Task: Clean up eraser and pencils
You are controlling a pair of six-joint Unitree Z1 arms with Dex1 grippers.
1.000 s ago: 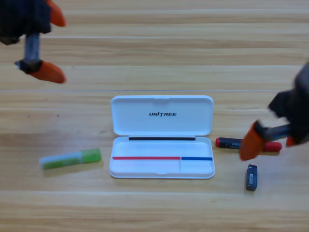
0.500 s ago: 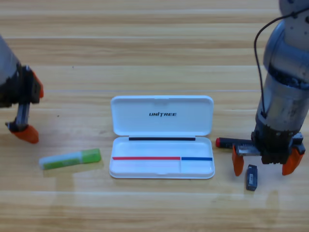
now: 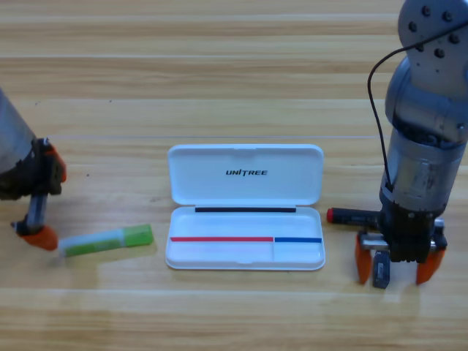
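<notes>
Grippers on both sides, and each has a target right at its fingers. On the left, the left gripper point(image 3: 35, 196) sits low at the table's edge, one orange jaw up by the arm, the other still some way above the wood, so the jaws stand wide. The green pencil point(image 3: 107, 240) lies just to the right of that lower jaw, its pale end almost under it, its long axis running away to the right with a slight upward tilt toward the bright green end. There's bare wood above and below it, plenty of room to come over the top.

In the middle, the white case point(image 3: 246, 248) lies open, lid folded back, tray bare and ready.

On the right, the right gripper point(image 3: 395, 267) points straight down, jaws wide, and the eraser point(image 3: 379, 269) sits between them, hard by the left jaw and well off the right one. Its long axis runs toward the near edge, across the closing line, so a squeeze looks like it would catch its narrow sides. The black pencil point(image 3: 351, 216) lies just behind the fingers, red end toward the case, its far end hidden under the arm. The right arm looks closer to a grab; a nudge left to centre would help.
</notes>
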